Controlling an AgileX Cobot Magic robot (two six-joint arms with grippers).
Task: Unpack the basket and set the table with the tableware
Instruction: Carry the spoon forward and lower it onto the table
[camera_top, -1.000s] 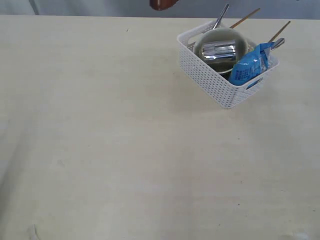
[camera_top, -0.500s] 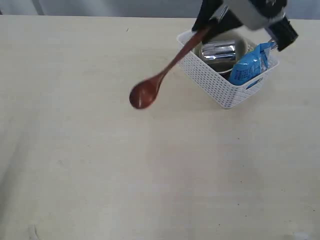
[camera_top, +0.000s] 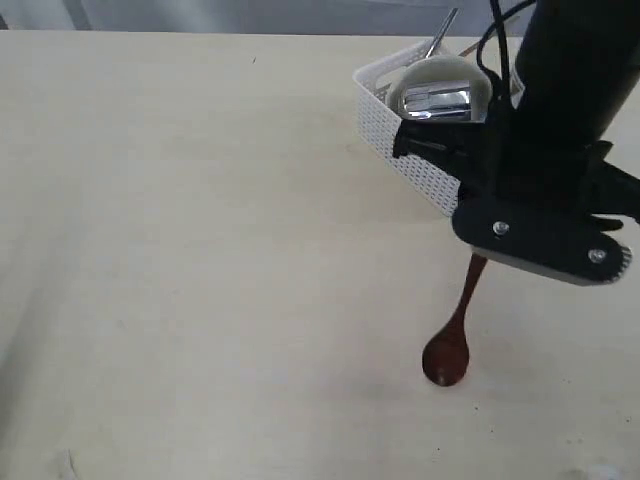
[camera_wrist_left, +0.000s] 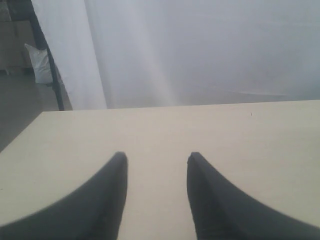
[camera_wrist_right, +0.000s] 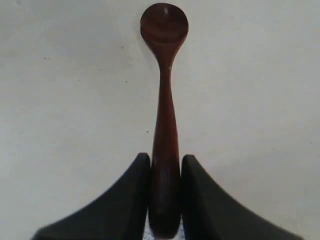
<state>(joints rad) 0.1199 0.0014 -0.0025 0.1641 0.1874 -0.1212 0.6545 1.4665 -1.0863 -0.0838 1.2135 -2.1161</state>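
My right gripper is shut on the thick handle of the red-brown wooden spoon. In the exterior view the spoon sticks out from under the black right arm, its bowl well above the table, in front of the white basket. The basket holds a cream bowl with a shiny steel cup in it, and a steel utensil handle sticks up at the back. The arm hides the basket's right half. My left gripper stands open over bare tabletop, with nothing between its fingers.
The black right arm stands over the basket's right side. A pale wall or curtain lies beyond the table's far edge in the left wrist view, with a dark frame leg beside it.
The right arm has swung in from the far side with the spoon, from high behind the basket to lower in front of it. The spoon is now held roughly level above the table.
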